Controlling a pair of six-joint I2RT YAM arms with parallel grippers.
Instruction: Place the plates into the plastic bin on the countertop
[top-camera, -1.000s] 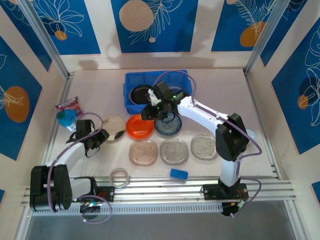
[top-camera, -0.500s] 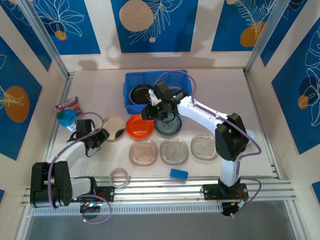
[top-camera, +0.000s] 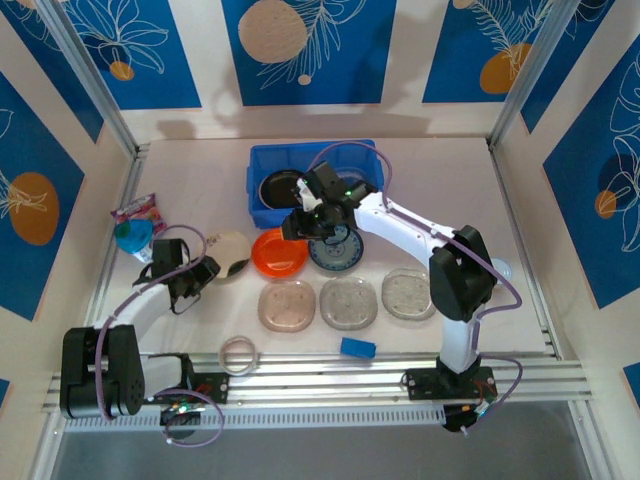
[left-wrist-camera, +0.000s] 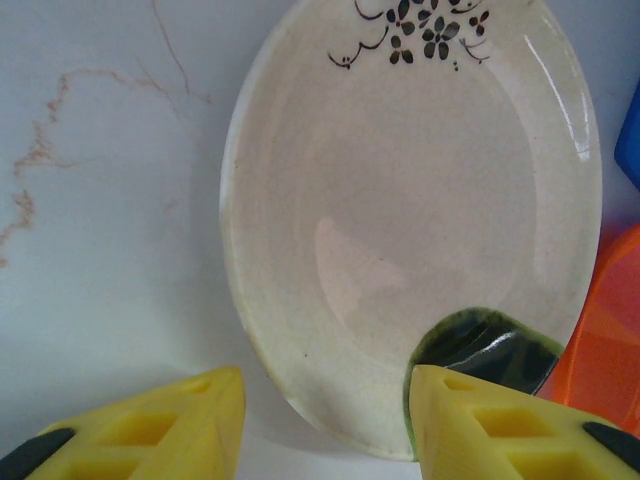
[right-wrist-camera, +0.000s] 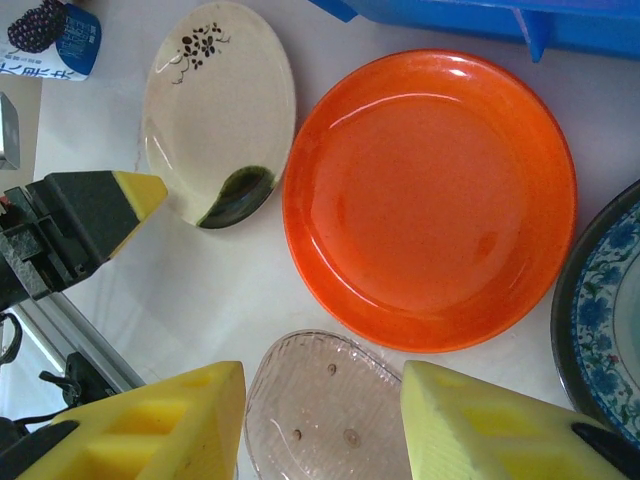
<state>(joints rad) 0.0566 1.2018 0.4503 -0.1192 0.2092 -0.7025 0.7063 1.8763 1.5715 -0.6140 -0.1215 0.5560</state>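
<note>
From above, your left gripper (top-camera: 203, 270) sits at the 8 o'clock edge of the beige plate (top-camera: 226, 252), on the countertop (top-camera: 440, 190). Your right gripper (top-camera: 308, 224) hangs over the gap between the orange plate (top-camera: 280, 254) and the blue-patterned plate (top-camera: 338, 252). The blue bin (top-camera: 300, 148) lies at 12 o'clock of them, its long side running 9 to 3, with a black plate (top-camera: 283, 187) flat in its left half.

In your left wrist view, the jaws stand moderately apart and grip nothing. The beige plate's near rim passes between them: one finger (left-wrist-camera: 480, 425) is over the plate's dark green patch, the other over bare countertop. You cannot tell if either touches. The plate lies flat, face up, its oval running 6 to 12, with a flower sprig at 1 o'clock.

In your right wrist view, the jaws are moderately apart and empty, hovering above a clear plate (right-wrist-camera: 320, 405). The orange plate lies flat at 1 o'clock and the beige plate at 11.
</note>
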